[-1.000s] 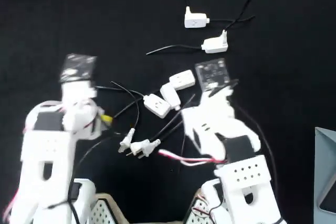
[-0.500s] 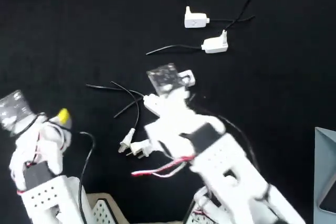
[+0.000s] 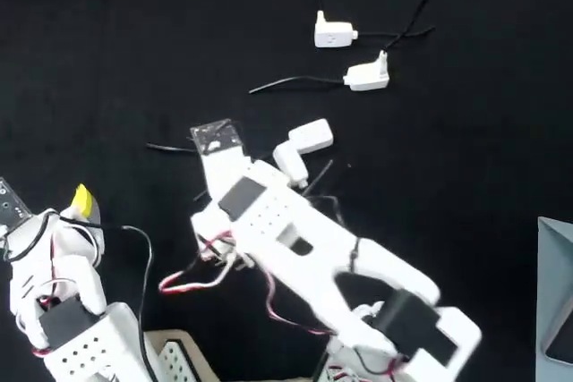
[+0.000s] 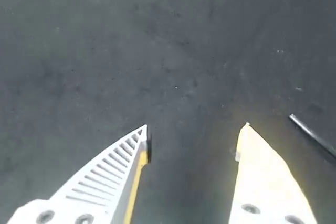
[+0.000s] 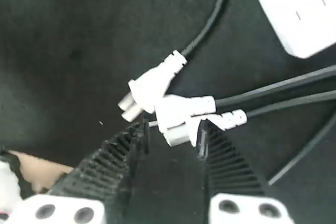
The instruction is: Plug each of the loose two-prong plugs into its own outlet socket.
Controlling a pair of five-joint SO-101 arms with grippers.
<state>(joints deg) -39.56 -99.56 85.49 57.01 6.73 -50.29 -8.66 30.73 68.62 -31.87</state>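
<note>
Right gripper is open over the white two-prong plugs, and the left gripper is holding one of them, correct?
No. The left gripper holds nothing: the left wrist view shows it open over the black tablecloth. The right gripper is open over the white two-prong plugs, as you said.

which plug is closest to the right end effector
The plug lying crosswise between the right end effector's fingertips; the angled plug lies just beyond them.

Your right arm (image 3: 273, 221) lies stretched out low, slanting from its base at the near edge toward the middle. The right gripper (image 5: 172, 129) points down, jaws apart. Your left arm (image 3: 58, 306) sits folded back at the near left, with the left gripper (image 4: 196, 129) spread wide.
</note>
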